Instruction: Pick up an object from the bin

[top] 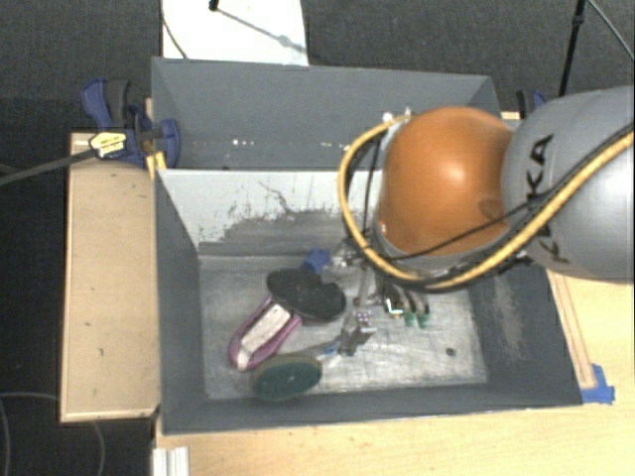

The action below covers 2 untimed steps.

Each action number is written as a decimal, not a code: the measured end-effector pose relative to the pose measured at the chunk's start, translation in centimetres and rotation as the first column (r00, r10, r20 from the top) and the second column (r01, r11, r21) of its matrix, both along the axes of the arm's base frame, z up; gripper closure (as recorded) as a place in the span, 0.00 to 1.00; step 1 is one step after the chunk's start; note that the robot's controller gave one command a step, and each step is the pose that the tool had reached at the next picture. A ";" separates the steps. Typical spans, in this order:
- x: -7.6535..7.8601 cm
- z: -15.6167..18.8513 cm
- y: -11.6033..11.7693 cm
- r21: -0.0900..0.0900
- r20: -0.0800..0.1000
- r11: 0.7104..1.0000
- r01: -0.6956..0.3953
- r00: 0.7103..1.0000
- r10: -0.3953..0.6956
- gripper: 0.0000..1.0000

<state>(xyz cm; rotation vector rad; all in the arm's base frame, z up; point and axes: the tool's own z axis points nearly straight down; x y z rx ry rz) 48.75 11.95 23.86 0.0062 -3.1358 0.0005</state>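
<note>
Pincer [352, 337] low in the bin [179, 296], close over the floor near its middle, hanging under the arm's orange cover [446, 181]; spread or pressed together, cannot tell from this angle, and nothing seen pinched in it. Nearest thing: a flat black oval pad [303, 294], just beside the pincer at 10 o'clock; contact uncertain. Past it, at 9 o'clock, a pink-and-white elongated thing [263, 330] lying tilted, one end under or against the black pad. At 8 o'clock, near the front wall, a dark green oval piece [288, 378], apart from the pincer. A small blue bit [316, 261] at 11 o'clock, by the back wall. Judged progress: arm is down among the things but no grasp is confirmed; closing on one piece and the lift out of the bin both remain. Bin floor [446, 350] grey, scuffed and dusty, with pale scratches up the back wall; right half bare. Around the bin, dark floor [60, 48] with a cable [40, 167] running in from 9 o'clock.
</note>
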 end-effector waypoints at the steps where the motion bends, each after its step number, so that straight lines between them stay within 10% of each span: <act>1: 3.4 -14.7 8.6 -0.002 0.029 0.931 -0.364 0.931 0.364 0.00; 2: 6.1 -13.7 8.4 -0.001 0.013 0.774 -0.633 0.774 0.633 0.00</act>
